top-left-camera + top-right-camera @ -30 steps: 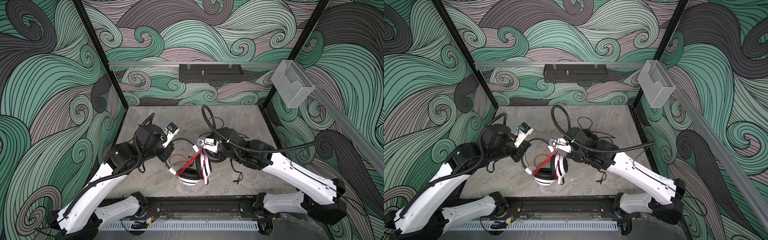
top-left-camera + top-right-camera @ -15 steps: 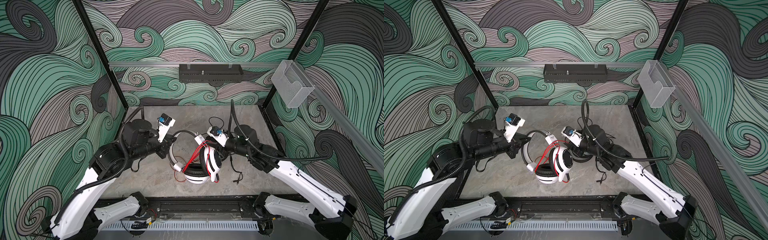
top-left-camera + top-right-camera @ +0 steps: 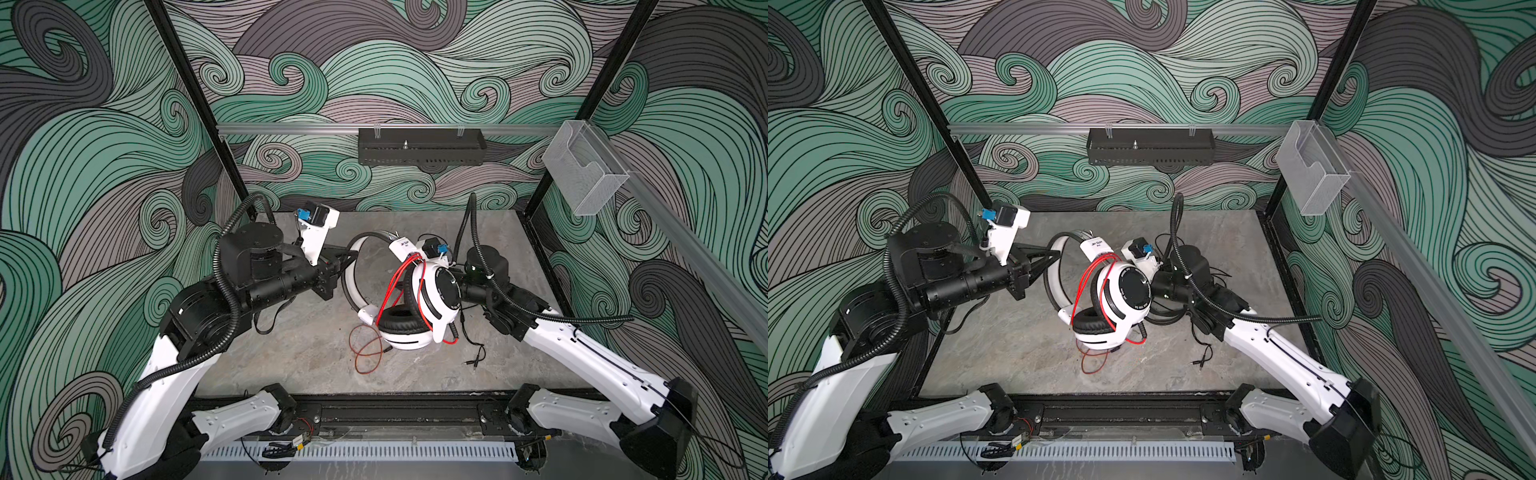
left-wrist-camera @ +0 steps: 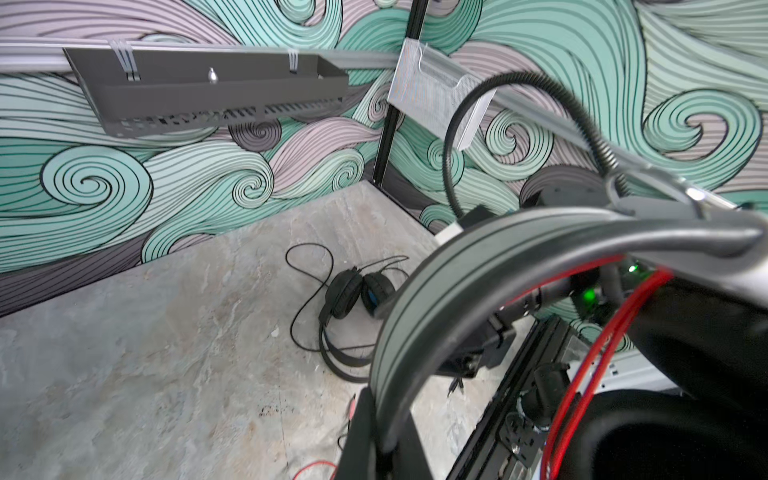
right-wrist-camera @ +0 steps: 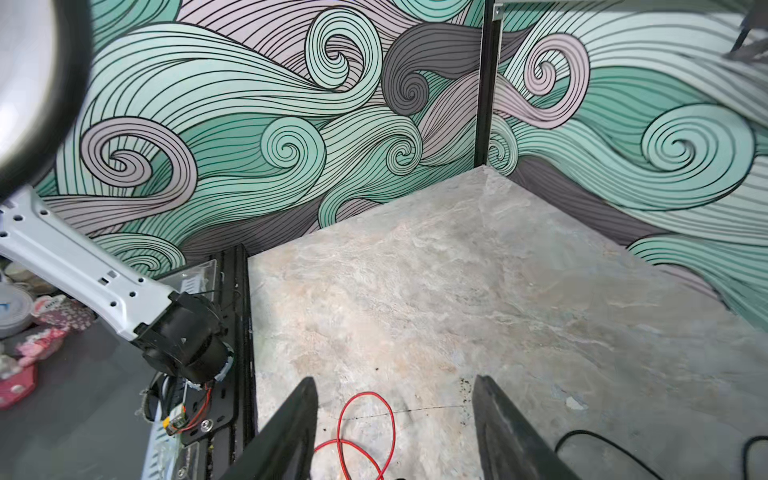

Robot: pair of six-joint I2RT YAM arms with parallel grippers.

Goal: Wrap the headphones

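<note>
Swirling green, grey and mauve waves cover the walls around a grey stone-look table [image 3: 291, 365]. In both top views the white headphones [image 3: 434, 291] hang over its middle; one black-padded ear cup [image 3: 401, 322] hangs above the table, the other cup [image 3: 1131, 289] stands on edge above it, and the headband [image 3: 353, 286] arches toward the left arm. The left gripper [image 3: 348, 261] is clamped tight on that headband; the red cord [image 3: 399, 286] loops over the headset beside the raised cup, and its loose end [image 3: 368, 349] curls on the table in front. The right arm [image 3: 482, 286] sits just behind the raised cup, its fingers hidden there; a thin black cord [image 3: 473, 353] trails on the table beside it.

In the left wrist view the headband fills the foreground, pinched in the black fingers [image 4: 361, 419]; beyond it the black headphones [image 4: 353, 295] lie flat on the table beside the right arm, blue showing in one cup, their cord looped loosely around them.

In the right wrist view the right gripper [image 5: 392, 380] has its jaws well apart and holds nothing; under the gap the red cord's curl lies on the table.
</note>
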